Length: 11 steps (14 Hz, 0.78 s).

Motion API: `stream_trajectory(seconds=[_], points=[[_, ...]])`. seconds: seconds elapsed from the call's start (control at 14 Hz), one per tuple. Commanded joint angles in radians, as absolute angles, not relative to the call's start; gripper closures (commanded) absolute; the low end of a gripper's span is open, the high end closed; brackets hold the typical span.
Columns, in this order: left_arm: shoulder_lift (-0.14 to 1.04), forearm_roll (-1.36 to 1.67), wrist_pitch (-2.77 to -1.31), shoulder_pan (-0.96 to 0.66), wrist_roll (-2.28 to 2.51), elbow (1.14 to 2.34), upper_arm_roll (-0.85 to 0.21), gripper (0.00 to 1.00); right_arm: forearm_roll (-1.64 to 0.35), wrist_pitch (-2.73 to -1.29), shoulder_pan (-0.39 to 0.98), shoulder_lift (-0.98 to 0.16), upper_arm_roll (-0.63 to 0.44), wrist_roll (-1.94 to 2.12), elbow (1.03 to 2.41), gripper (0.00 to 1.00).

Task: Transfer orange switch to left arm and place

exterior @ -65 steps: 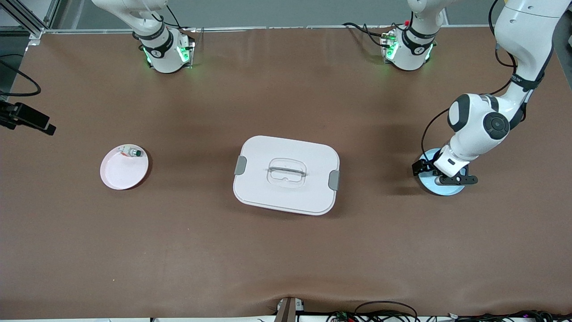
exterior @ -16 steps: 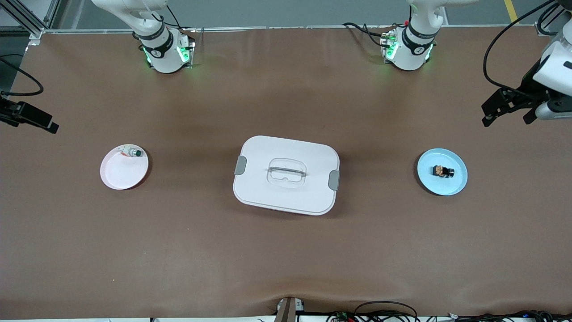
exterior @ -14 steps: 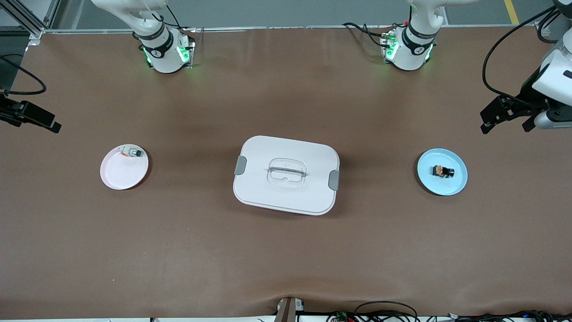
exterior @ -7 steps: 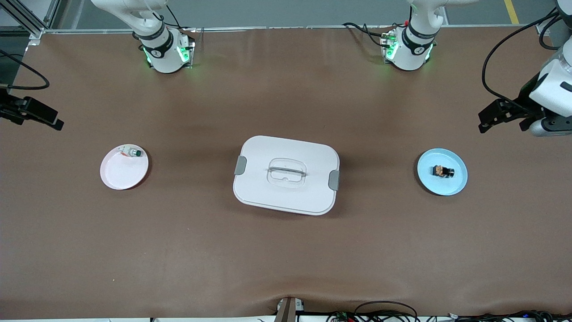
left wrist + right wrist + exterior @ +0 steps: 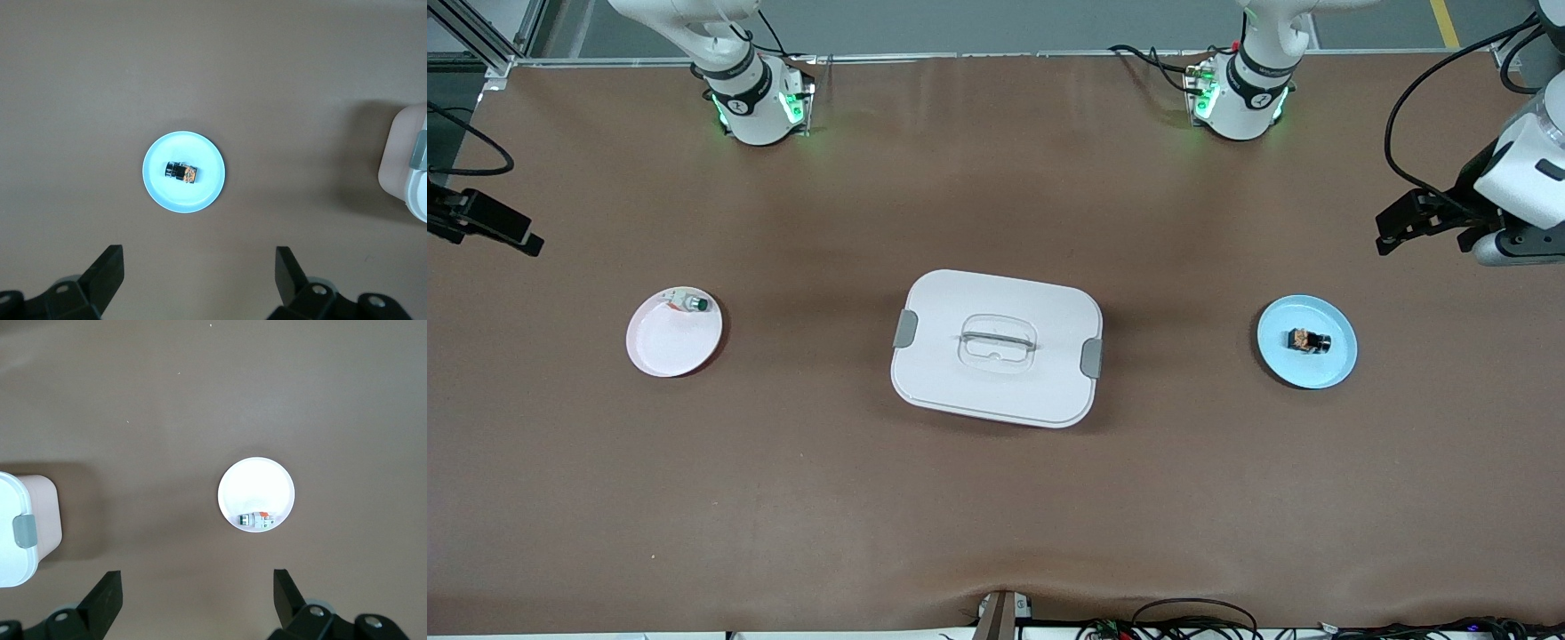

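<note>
Box blocks mid-table, rest passable.
We see the box (image 5: 997, 348) at the table's (image 5: 996, 498) centre between pink plate (image 5: 673, 338) and blue plate (image 5: 1307, 342); bare strips along both long edges.

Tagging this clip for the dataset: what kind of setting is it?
Most likely a robotics lab bench: two arm bases bolted along one edge of a brown-covered table, cable bundles at its camera-side edge, and staged props, a white box between two small plates.

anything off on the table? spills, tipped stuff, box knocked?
Nothing stands out. The box sits lid on, both latches in place. The orange switch lies on the blue plate, the white switch at the pink plate's rim. Both grippers, left and right, hang open and empty over bare table.
</note>
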<state>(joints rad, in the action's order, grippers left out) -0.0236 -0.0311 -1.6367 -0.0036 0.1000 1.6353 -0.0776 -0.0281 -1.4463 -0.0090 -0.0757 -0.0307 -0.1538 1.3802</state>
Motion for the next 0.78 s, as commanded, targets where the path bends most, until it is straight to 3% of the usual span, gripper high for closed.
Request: stream_trajectory(seconds=[0.0,0.71], points=[[-0.017,-0.018,-1.615,-0.006,0.080,1.615,-0.078,0.00,-0.020,-1.491,-0.015,-0.014,-0.026,-0.152,1.459,0.00],[-0.025,0.009,-1.598,0.003,0.038,1.618,-0.077,0.00,0.008,-1.511,-0.015,-0.008,-0.026,-0.009,1.470,0.00]])
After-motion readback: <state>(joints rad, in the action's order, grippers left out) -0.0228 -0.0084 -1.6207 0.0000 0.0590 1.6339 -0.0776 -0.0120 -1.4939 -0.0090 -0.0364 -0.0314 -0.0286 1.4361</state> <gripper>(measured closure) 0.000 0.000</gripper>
